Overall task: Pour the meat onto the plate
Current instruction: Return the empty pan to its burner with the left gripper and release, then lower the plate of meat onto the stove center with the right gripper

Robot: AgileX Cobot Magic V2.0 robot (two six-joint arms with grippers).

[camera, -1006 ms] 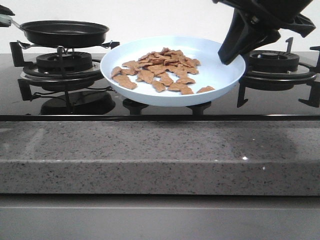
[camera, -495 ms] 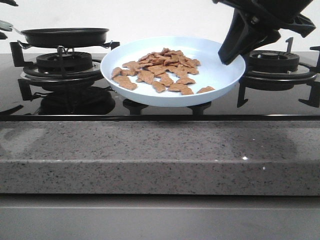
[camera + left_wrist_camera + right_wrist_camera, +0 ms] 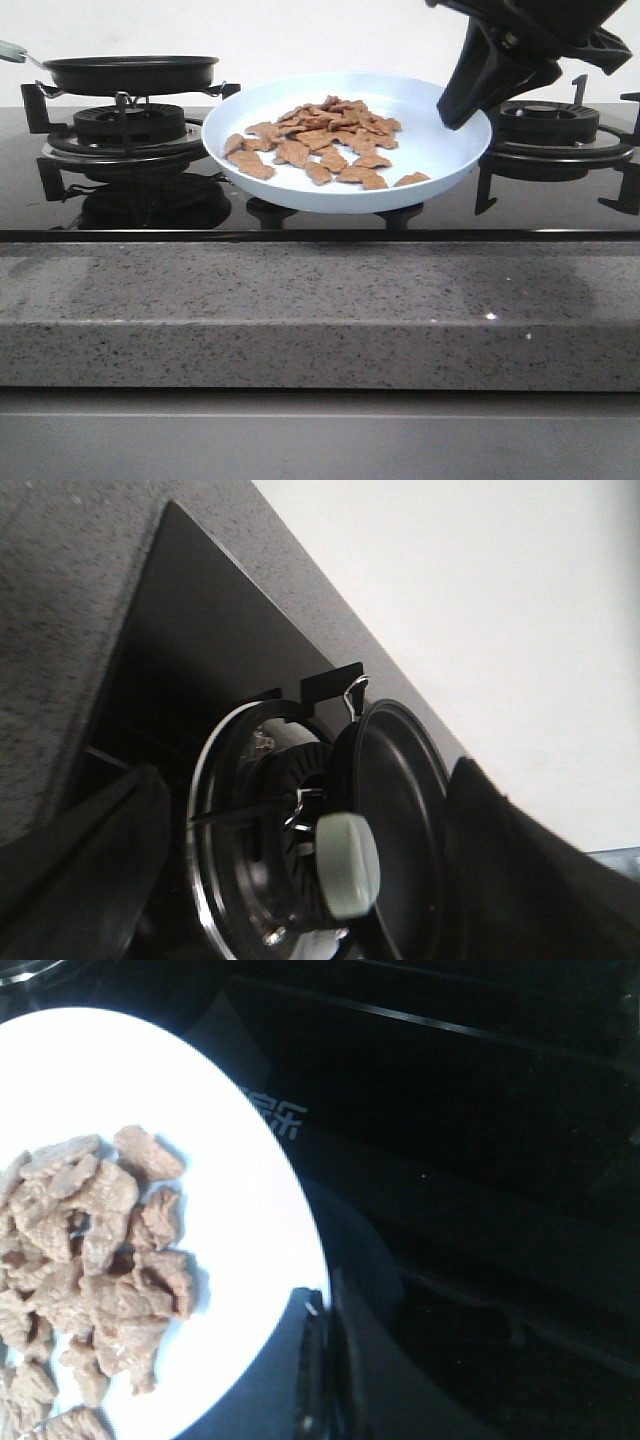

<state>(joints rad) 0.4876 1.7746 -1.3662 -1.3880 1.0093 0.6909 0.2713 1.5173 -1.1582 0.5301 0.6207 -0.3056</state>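
front view: meat point(image 3: 320, 145) lies spread over the middle and near part of the plate point(image 3: 440, 160), a loose scatter of small, flat, reddish-brown pieces, none stacked high. the plate is pale blue, round and shallow, held tilted toward the camera above the dark hob point(image 3: 560, 205), between the two burners. the right gripper point(image 3: 462, 108) is clamped on its far right rim. such pieces look light and soft, likely a bit greasy, so they would slide on the smooth glaze if the tilt grew; the plate itself looks stiff and breakable, best held at the rim as now and kept closer to level. the pan point(image 3: 130, 72) sits on the left burner point(image 3: 125, 125), and no meat shows in it from this angle.

left wrist view: the pan point(image 3: 395, 810) shows edge-on over the burner point(image 3: 255, 820), its pale handle end point(image 3: 348, 865) between the dark fingers point(image 3: 520, 870). the left gripper's fingers stand apart on either side of the handle, not pinching it.

right wrist view: the plate point(image 3: 250, 1190) reads white here, the meat point(image 3: 85, 1270) brownish and wrinkled, clustered away from the rim. a finger point(image 3: 325, 1360) presses the plate's edge over the glossy hob point(image 3: 480, 1110).
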